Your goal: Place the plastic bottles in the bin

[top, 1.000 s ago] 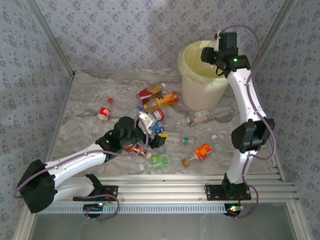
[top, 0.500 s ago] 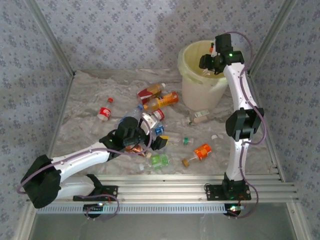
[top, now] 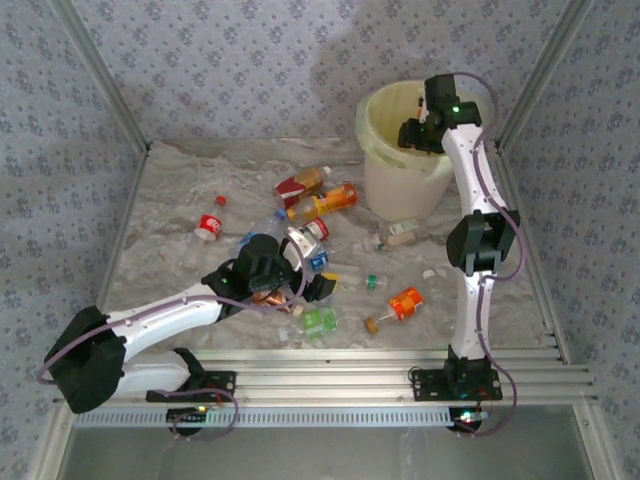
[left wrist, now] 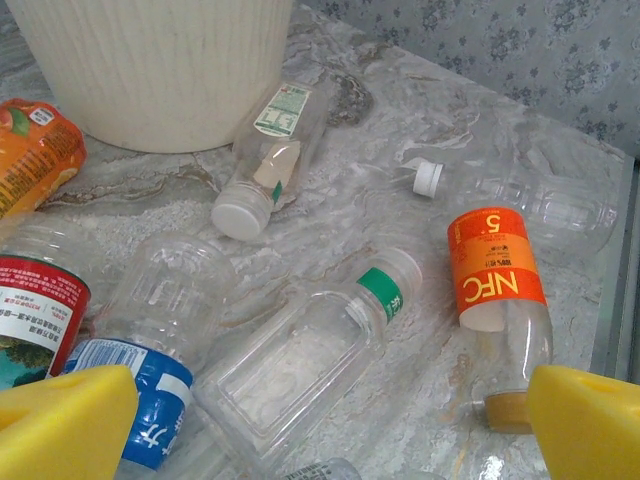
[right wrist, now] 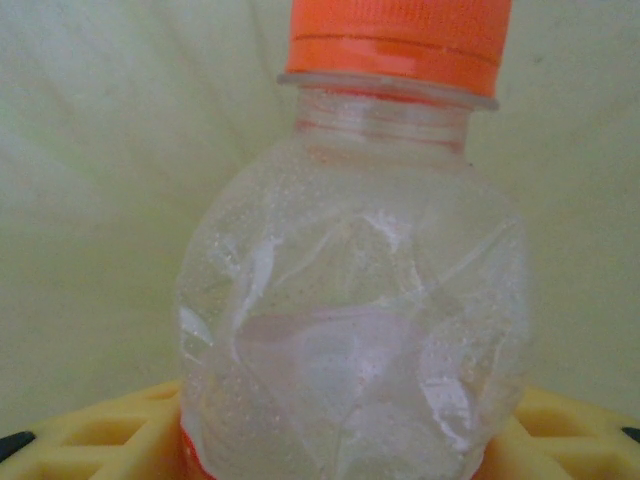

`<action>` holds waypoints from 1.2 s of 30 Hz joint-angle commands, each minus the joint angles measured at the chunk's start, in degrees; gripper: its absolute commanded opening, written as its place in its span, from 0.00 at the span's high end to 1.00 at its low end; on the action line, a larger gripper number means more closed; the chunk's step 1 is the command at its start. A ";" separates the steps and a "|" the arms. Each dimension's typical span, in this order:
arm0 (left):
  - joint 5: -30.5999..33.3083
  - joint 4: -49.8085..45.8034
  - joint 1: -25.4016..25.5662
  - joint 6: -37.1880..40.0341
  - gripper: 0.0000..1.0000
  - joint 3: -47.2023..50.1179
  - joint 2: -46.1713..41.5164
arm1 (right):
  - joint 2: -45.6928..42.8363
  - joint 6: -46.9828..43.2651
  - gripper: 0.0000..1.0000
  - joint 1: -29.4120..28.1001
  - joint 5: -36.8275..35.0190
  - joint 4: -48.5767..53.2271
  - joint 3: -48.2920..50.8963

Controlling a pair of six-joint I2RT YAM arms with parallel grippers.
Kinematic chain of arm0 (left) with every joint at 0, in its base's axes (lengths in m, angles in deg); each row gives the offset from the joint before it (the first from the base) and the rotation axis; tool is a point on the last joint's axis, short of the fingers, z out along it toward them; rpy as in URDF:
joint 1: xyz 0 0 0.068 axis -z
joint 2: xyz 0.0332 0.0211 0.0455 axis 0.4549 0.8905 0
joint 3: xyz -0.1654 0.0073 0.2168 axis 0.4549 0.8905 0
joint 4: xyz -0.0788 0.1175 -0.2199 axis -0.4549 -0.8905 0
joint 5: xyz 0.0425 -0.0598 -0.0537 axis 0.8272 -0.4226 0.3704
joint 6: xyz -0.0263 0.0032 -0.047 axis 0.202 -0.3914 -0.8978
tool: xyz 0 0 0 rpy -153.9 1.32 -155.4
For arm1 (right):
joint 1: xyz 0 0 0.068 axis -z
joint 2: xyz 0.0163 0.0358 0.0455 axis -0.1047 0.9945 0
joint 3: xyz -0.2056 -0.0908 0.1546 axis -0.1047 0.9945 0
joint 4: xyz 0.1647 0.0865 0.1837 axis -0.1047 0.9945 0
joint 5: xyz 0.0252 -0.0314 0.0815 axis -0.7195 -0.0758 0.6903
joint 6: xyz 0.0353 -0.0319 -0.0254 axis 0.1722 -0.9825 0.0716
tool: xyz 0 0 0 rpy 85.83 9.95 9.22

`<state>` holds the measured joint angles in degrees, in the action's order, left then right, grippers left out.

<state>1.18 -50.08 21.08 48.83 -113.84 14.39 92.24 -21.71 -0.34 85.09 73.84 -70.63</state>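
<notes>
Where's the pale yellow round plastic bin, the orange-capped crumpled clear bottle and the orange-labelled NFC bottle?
Pale yellow round plastic bin (top: 395, 188): top view, wall.
Orange-capped crumpled clear bottle (right wrist: 350, 340): right wrist view, body.
Orange-labelled NFC bottle (left wrist: 497, 270): left wrist view, label.

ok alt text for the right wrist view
Close-up of a crumpled clear plastic bottle with an orange cap, held between two yellow fingers at the bottom edge. Behind it is the pale yellow wall of the bin.
</notes>
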 commanded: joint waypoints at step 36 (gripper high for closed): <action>-1.16 3.16 0.40 -1.68 0.00 -1.58 0.29 | -3.69 0.88 0.18 -0.16 0.11 0.20 -4.69</action>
<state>1.16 -48.68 21.06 48.13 -114.36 15.42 93.48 -22.03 -0.71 85.01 75.42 -73.43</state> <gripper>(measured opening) 0.996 0.823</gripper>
